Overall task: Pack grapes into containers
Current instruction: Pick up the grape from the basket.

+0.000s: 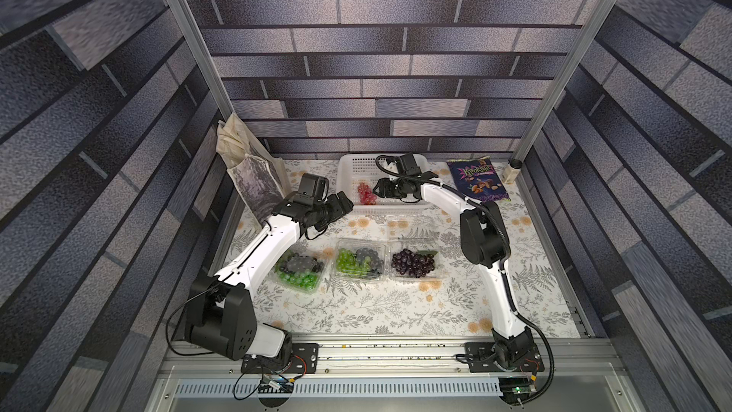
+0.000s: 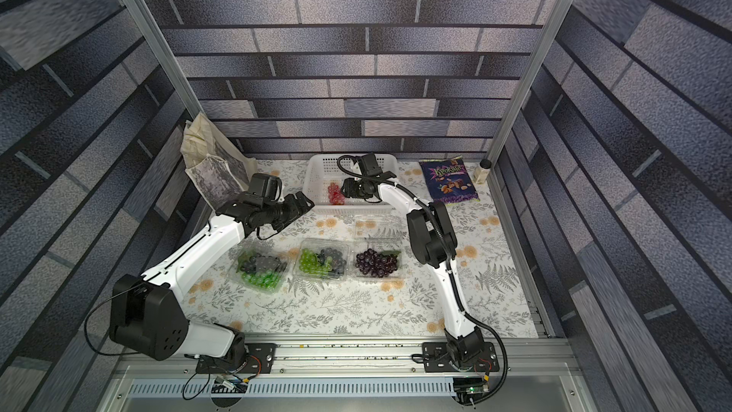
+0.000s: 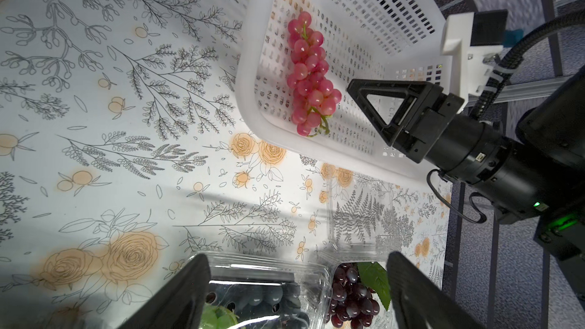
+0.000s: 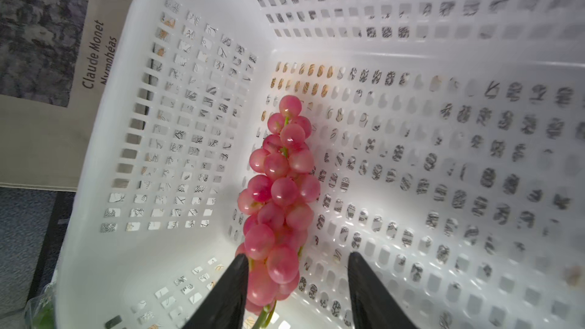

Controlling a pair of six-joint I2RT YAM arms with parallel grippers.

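A red grapes bunch (image 1: 367,193) (image 4: 280,191) lies in the white basket (image 1: 344,176). My right gripper (image 4: 297,254) (image 1: 378,191) is open inside the basket, its jaws on either side of the bunch's stem end. Neither finger touches the berries. My left gripper (image 3: 297,256) (image 1: 344,204) hangs open and empty above the table, beside the basket. Three clear containers stand in a row. The left container (image 1: 307,291) and the middle container (image 1: 380,245) hold green and black grapes. The right container (image 1: 396,279) holds dark purple grapes (image 1: 412,263), its lid (image 1: 412,227) open behind it.
A printed tote bag (image 1: 253,176) leans at the back left corner. A purple snack bag (image 1: 477,180) and a small jar (image 1: 511,170) sit at the back right. Floral cloth (image 1: 376,307) covers the table in front of the containers.
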